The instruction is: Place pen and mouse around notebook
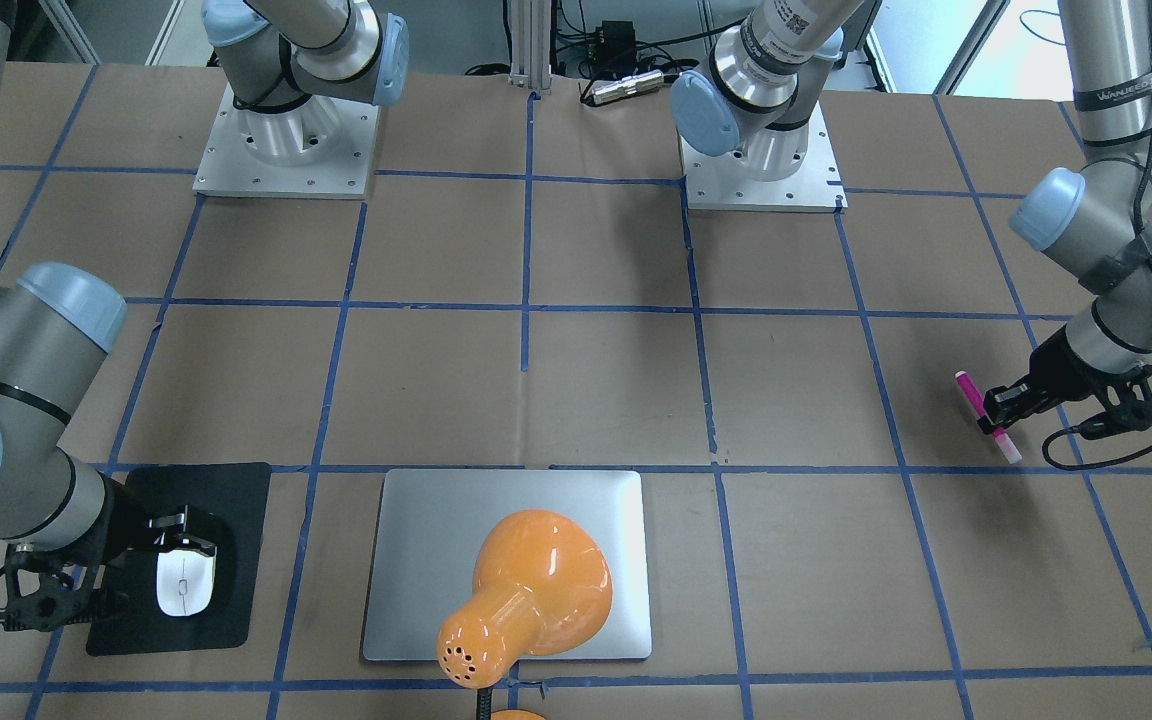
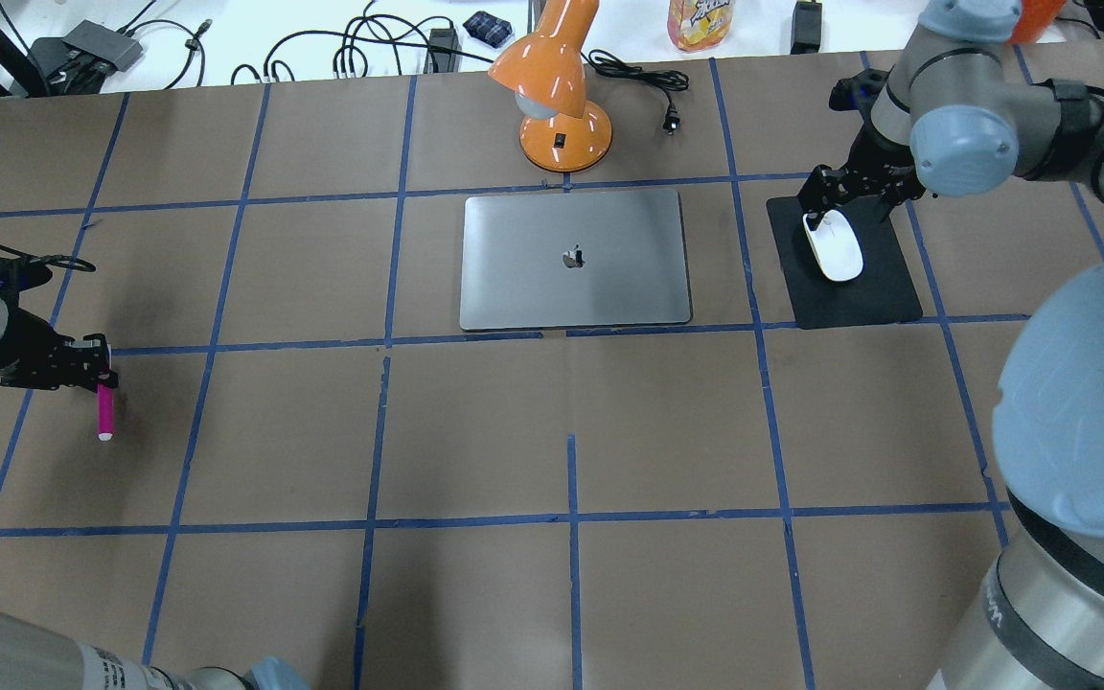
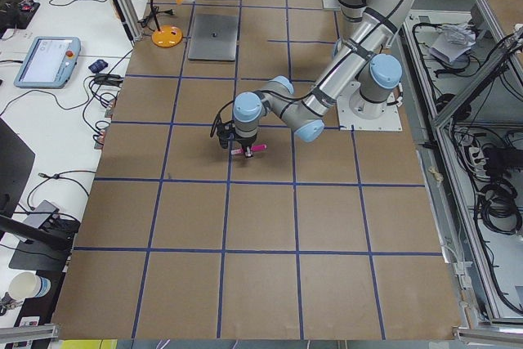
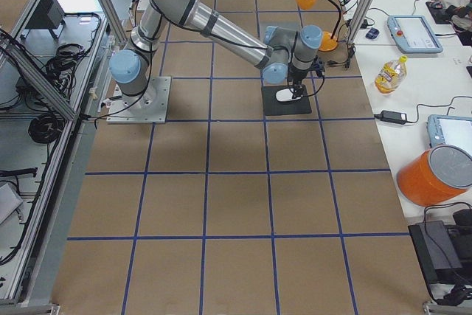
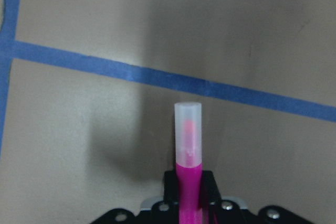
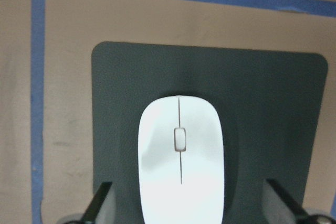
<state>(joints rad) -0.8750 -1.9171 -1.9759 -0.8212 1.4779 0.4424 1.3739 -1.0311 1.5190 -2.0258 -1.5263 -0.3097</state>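
The silver-grey notebook [image 2: 533, 259] lies closed at the far middle of the table. The white mouse [image 2: 835, 247] rests on a black mat [image 2: 859, 302] to the notebook's right. My right gripper [image 2: 825, 203] hangs over the mouse's far end, open, and its fingers [image 6: 102, 205] stand wide of the mouse [image 6: 181, 156] on both sides. At the far left, my left gripper [image 2: 92, 369] is shut on the magenta pen [image 2: 105, 410], low over the paper. In the left wrist view the pen's pale end [image 5: 188, 129] sticks out ahead of the left gripper [image 5: 189, 198].
An orange desk lamp [image 2: 562, 86] stands just behind the notebook, and its shade [image 1: 536, 590] overhangs the notebook [image 1: 426, 530] in the front-facing view. Cables, a plug and a bottle [image 2: 699, 19] lie along the far edge. Blue tape lines grid the brown paper.
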